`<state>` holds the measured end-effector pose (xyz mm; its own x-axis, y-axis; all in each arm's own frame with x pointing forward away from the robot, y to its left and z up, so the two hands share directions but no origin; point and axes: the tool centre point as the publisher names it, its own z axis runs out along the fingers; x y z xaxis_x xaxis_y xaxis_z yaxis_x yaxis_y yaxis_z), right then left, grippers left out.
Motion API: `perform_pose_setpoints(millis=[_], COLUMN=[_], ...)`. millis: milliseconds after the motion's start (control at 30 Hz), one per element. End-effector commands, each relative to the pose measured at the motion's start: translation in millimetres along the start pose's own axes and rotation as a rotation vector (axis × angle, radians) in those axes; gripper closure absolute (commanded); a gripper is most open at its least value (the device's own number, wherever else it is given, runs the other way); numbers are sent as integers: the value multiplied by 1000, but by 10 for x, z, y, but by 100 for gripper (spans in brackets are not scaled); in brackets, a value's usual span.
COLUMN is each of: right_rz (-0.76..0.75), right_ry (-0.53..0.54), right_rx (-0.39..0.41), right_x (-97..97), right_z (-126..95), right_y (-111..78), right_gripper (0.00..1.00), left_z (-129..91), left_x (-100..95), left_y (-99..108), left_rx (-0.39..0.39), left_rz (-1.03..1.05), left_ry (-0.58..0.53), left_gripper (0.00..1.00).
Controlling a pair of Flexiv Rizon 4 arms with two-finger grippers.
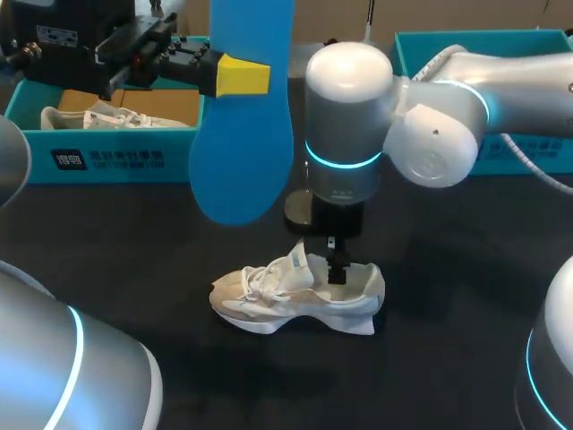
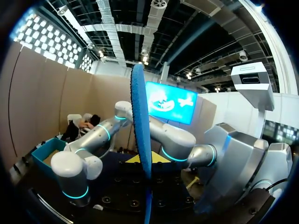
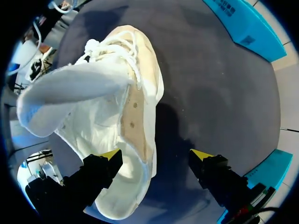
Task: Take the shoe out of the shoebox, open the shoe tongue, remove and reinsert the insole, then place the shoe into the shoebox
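A white and beige shoe point(image 1: 300, 300) stands on its sole on the dark table point(image 1: 448, 296), tongue pulled up. My right gripper point(image 1: 337, 271) hangs straight down over its heel end. In the right wrist view that gripper point(image 3: 155, 155) is open, one yellow-tipped finger point(image 3: 110, 155) inside the shoe point(image 3: 126, 116) opening, the other outside over the table, the shoe's side wall between them untouched on the outer side. My left gripper point(image 1: 242, 76) is held high at the back, shut on a blue insole point(image 1: 242, 134) that hangs down. The left wrist view shows the insole point(image 2: 141, 140) edge-on.
A teal shoebox point(image 1: 107, 157) at the back left holds a second white shoe point(image 1: 98, 116). Another teal box point(image 1: 528, 152) stands at the back right behind my right arm. Bare table lies in front of and to the right of the shoe.
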<state>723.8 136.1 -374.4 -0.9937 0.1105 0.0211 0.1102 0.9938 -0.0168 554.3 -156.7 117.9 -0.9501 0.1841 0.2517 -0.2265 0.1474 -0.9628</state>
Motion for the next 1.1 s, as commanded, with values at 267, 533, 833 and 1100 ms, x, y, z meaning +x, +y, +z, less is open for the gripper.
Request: perform_pose_setpoints(millis=[267,533,833,1100], right_rz=[3,-3,-6,76], right_ry=[26,29,45,83], right_rx=[-3,18,35,26], right_x=[-32,7,92,203], right_z=[228,196,41,-171], right_y=[58,77,126,162], right_gripper=[72,100,100,100], left_z=[4,4,4,4], left_x=[-10,-10,-10,-10], left_y=[6,6,6,6], left_rx=[0,0,0,0], left_rz=[1,1,1,1], left_ry=[3,3,3,3], left_gripper=[100,100,100,100])
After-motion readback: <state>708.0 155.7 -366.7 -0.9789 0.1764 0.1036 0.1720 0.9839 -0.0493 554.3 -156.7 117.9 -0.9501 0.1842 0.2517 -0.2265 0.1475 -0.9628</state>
